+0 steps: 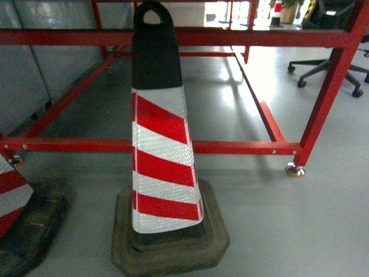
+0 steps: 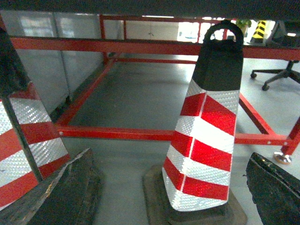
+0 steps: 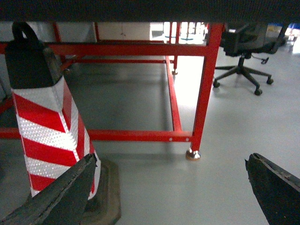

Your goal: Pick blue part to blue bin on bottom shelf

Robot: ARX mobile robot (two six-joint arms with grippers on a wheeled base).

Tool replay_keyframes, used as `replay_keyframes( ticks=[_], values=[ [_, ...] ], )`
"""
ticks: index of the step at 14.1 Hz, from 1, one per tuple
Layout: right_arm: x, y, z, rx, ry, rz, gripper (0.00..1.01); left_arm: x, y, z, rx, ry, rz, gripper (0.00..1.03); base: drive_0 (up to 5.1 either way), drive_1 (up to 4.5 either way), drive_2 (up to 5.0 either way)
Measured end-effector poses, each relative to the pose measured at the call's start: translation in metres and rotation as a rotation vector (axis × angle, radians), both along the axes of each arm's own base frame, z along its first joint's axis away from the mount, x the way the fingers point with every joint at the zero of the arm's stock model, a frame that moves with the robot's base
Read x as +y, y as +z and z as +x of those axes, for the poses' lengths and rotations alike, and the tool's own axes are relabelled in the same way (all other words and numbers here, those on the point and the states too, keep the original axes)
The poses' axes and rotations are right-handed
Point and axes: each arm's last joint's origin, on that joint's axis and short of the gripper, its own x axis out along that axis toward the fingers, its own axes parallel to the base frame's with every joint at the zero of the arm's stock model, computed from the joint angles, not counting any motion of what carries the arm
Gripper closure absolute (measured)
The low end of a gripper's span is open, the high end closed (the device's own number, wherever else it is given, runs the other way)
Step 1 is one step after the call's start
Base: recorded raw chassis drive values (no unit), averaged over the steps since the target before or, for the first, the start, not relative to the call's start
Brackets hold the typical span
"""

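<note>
The blue part, the blue bin and the bottom shelf are all out of view. In the left wrist view my left gripper (image 2: pixel 169 157) is open, its dark fingers (image 2: pixel 70 187) spread wide with nothing held; a striped cone stands on the floor beyond the gap. In the right wrist view my right gripper (image 3: pixel 171 159) is also open, with only bare grey floor between its fingers (image 3: pixel 274 187). Neither gripper shows in the head view.
A red-and-white traffic cone (image 1: pixel 161 150) with a black top stands on a rubber base straight ahead. A second cone (image 1: pixel 8 196) is at the left edge. Behind them is a red steel frame (image 1: pixel 242 147) on metal feet. An office chair (image 1: pixel 331 63) stands far right.
</note>
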Motion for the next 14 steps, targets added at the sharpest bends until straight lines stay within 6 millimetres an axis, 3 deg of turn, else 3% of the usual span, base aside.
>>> replay_keyframes(
  ticks=[14],
  values=[
    [0.0001,0.0000,0.0000,0.000,0.002,-0.001,0.03,0.0001,0.0001,0.0000,-0.001,0.003,-0.002,0.05,0.0,0.00,0.0]
  ],
)
